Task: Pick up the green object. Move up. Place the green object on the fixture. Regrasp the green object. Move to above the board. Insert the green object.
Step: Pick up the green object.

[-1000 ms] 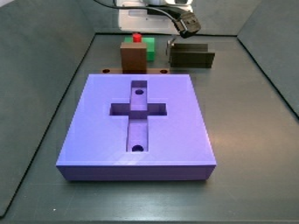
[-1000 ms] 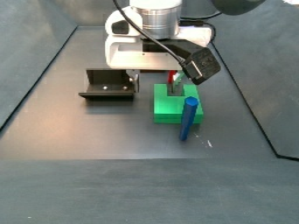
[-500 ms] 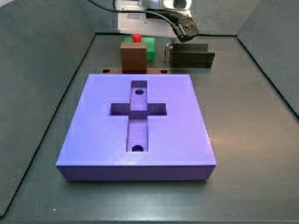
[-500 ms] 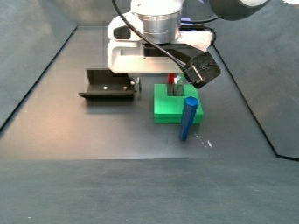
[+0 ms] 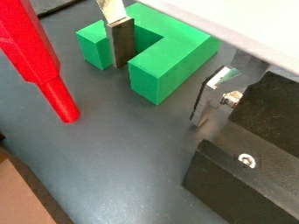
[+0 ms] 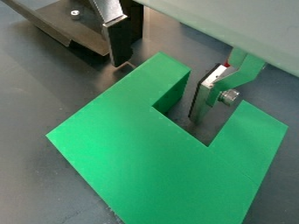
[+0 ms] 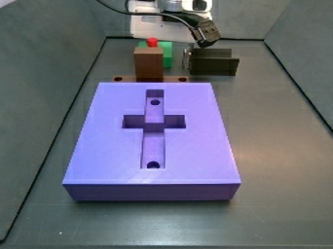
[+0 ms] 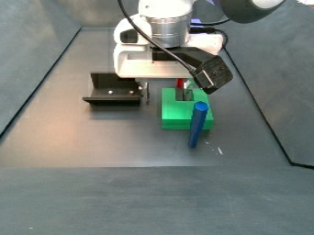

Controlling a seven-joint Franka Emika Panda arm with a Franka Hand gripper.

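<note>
- I see the gripper (image 6: 163, 74) low over the green object (image 6: 140, 149), fingers (image 6: 121, 39) spread apart, one in its notch.
- The green object sits on the tabletop (image 8: 110, 138) beside the fixture (image 8: 113, 90).

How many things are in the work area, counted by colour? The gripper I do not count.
Green: 1, the green object, with the gripper at its notch
Purple: 1, the board
Dark: 1, the fixture
Brown: 1, block
Blue: 1, rod
Red: 1, peg
Total: 6
</note>
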